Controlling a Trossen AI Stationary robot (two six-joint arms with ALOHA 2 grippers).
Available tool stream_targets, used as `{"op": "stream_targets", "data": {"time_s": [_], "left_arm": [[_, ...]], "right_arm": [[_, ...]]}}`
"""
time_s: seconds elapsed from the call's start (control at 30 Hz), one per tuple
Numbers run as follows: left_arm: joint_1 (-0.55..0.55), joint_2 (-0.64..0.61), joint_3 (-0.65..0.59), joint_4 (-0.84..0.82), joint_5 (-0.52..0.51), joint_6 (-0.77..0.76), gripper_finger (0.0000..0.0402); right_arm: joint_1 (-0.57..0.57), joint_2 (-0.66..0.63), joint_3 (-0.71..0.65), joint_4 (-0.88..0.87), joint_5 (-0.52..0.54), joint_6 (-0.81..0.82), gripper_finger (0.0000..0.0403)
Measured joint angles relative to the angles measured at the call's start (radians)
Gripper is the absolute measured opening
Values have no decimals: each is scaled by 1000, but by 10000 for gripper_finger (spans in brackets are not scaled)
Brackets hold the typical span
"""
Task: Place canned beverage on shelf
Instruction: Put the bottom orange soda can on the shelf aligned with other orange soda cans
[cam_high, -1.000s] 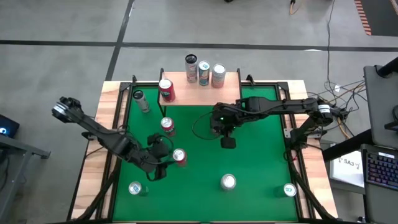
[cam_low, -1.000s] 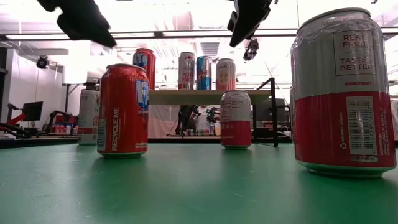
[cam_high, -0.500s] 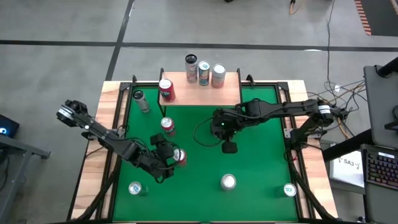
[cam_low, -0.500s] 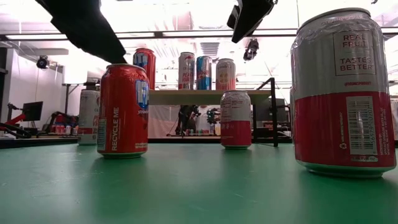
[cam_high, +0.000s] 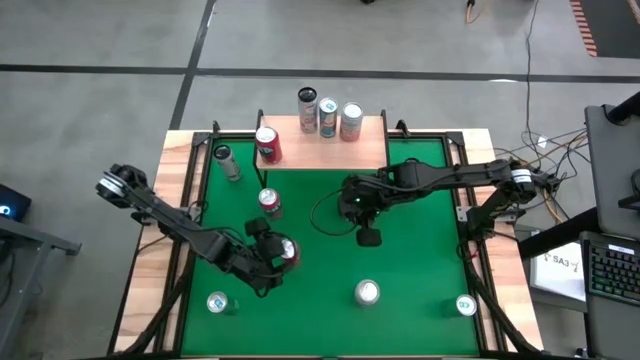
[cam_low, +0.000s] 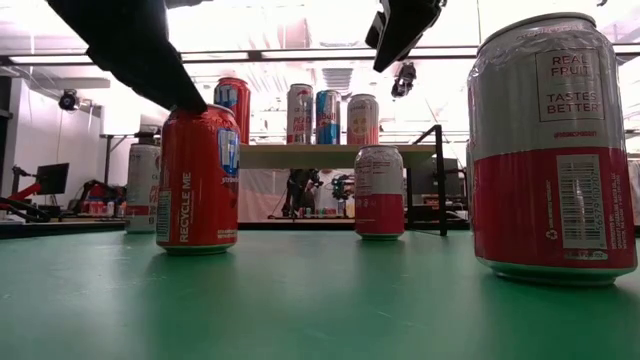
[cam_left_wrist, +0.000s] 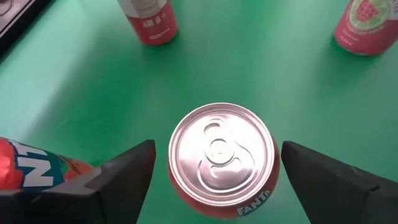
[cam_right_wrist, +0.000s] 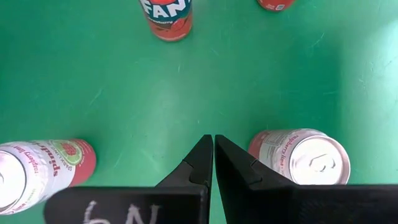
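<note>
**Left arm lined up over red can, grasp not yet made**

Target looks like the red Fanta can (cam_left_wrist: 222, 159), standing upright on the green table (cam_high: 420, 260), left of centre, well apart from the shelf (cam_high: 370, 150) at the far edge. Shelf already carries four cans; free wood shows at its right end.

Step in hand, as I read it: pre-grasp. Left gripper (cam_left_wrist: 211, 171) hangs right above the can, one finger either side of the lid, jaws wide apart, not touching the can wall as far as the wrist view shows. In low view the dark finger sits at the can's top rim; contact there can't be told.

Next needs: drop lower so pads meet the can body, close, lift straight, carry to shelf w/o knocking the pink-and-white can (cam_high: 270, 202) nearby.

Right gripper (cam_right_wrist: 213, 163) waits mid-table, jaws together, holding nothing.
</note>
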Motion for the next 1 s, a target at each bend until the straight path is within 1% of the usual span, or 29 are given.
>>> {"op": "stream_targets", "data": {"time_s": [0.33, 0.47, 0.63, 0.67, 0.83, 1.0], "left_arm": [[8, 35, 0, 33, 0, -1, 328], [8, 35, -1, 36, -1, -18, 305], [6, 35, -2, 38, -4, -26, 264], [6, 35, -2, 38, -4, -27, 262], [-1, 19, -4, 34, 6, -7, 262], [-17, -39, 7, 25, 13, 45, 261]], "right_arm": [[0, 0, -56, 52, 0, 0, 9], [0, 0, -79, 105, 0, -2, 9], [0, 0, -107, 161, 0, -9, 9], [0, 0, -111, 166, 0, -9, 9], [0, 0, -130, 218, 0, -10, 9], [0, 0, -130, 276, -1, -11, 9]]}}
